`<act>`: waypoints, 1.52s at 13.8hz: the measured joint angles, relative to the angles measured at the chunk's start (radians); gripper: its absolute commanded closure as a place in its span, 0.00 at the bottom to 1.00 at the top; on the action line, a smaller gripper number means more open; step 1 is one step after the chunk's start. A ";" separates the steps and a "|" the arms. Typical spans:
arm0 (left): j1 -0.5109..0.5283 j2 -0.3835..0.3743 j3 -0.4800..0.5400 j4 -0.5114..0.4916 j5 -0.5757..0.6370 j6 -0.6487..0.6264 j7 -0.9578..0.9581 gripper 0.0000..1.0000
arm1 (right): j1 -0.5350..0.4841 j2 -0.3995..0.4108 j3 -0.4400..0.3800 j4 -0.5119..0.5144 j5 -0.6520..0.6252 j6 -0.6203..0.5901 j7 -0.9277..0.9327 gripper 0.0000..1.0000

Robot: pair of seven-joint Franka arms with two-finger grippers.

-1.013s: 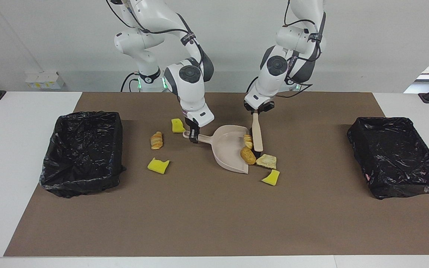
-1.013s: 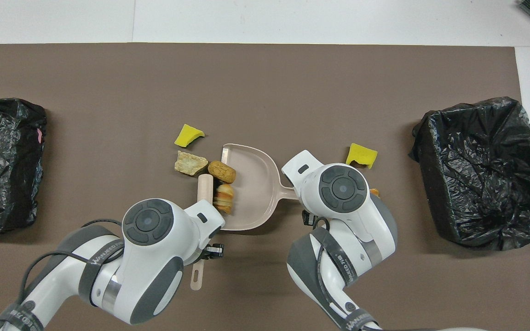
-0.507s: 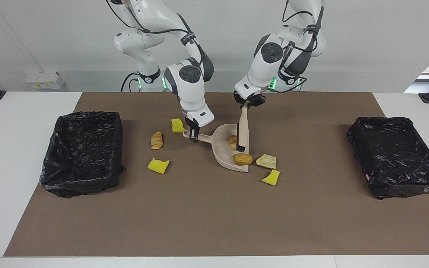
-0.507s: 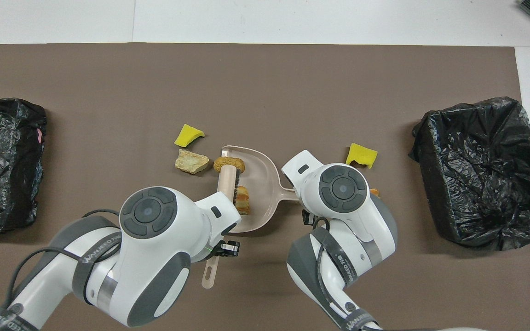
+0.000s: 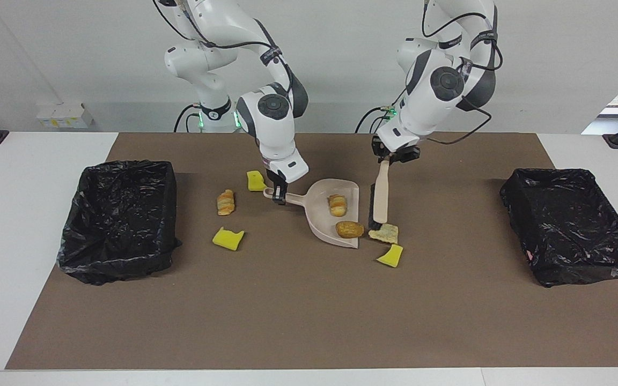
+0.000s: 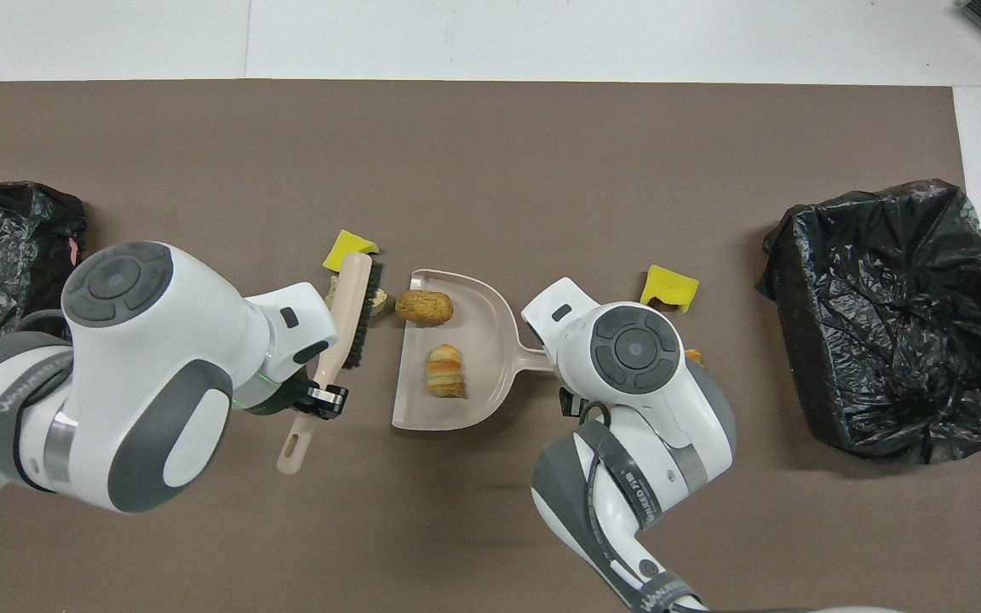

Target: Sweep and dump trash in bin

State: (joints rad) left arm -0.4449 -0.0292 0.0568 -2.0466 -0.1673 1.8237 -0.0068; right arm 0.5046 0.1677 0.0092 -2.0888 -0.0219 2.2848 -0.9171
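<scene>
Trash half swept: two bread lumps [image 5: 343, 217] inside dustpan [image 5: 324, 225] pinched by right pincer [image 5: 279, 197], left pincer [image 5: 385, 159] clamping brush [image 5: 380, 199] over beige lump [image 5: 384, 233], yellow sponge chunks [image 5: 389, 255] and croissant [image 5: 225, 202] still on bench [image 5: 287, 321], bins [image 5: 118, 220] unfilled.

In the dustpan [image 5: 324, 219] lie a striped roll [image 5: 336, 205] and, nearer its mouth, a brown lump [image 5: 350, 229]; just beside that mouth, toward the left arm's end, the brush [image 5: 380, 199] hovers above a tan scrap [image 5: 385, 234].

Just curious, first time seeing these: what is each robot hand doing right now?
Left gripper: shut on the brush.
Right gripper: shut on the dustpan handle.
</scene>
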 measured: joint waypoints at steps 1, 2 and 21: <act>0.032 0.031 0.001 0.026 0.019 0.001 0.036 1.00 | 0.000 0.000 0.000 0.000 0.000 0.000 0.000 1.00; 0.062 0.063 0.001 0.051 0.038 0.004 0.071 1.00 | 0.000 0.000 0.000 0.000 0.000 0.000 0.000 1.00; -0.022 0.147 -0.036 -0.030 0.029 0.069 0.338 1.00 | 0.000 -0.001 0.000 0.000 0.000 -0.001 0.000 1.00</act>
State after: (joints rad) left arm -0.4669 0.1174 0.0212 -2.0769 -0.1378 1.8925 0.3317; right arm 0.5048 0.1672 0.0091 -2.0887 -0.0219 2.2839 -0.9170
